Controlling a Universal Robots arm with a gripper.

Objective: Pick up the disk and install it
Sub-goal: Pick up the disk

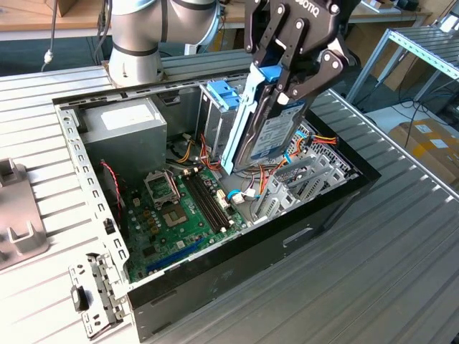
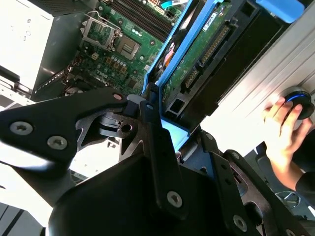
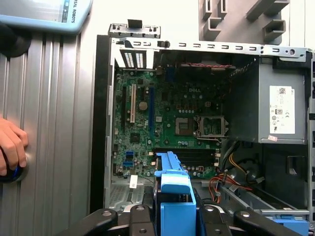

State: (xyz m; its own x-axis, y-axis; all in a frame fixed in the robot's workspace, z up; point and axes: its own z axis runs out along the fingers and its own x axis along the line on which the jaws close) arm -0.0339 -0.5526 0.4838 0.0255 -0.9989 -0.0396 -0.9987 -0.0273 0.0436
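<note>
My claw [image 1: 287,87] is clenched on the disk [image 1: 269,136], one finger on each broad side near its upper end. It points nearly straight down into the open computer case [image 1: 287,236]. The black linkages spread out above the grip.

The disk hangs on edge and tilted, its white label facing the exterior view's right and its light-blue frame running along the edges. Its lower end is over the inside of the case, just beside the drive cage [image 1: 222,97] with the blue tabs and above a tangle of coloured cables. I cannot tell whether it touches anything there. In the second wrist view the disk's green circuit side [image 2: 202,54] shows.

My arm [image 1: 140,36] stands behind the case, its grey joint above the back wall. Inside the case lie the motherboard [image 1: 176,215] and the power supply box [image 1: 122,125]. The case rests on the ribbed table [image 1: 401,272]. Beside the case, a person's hand [image 2: 283,130] rests on a round knob [image 2: 300,101].
</note>
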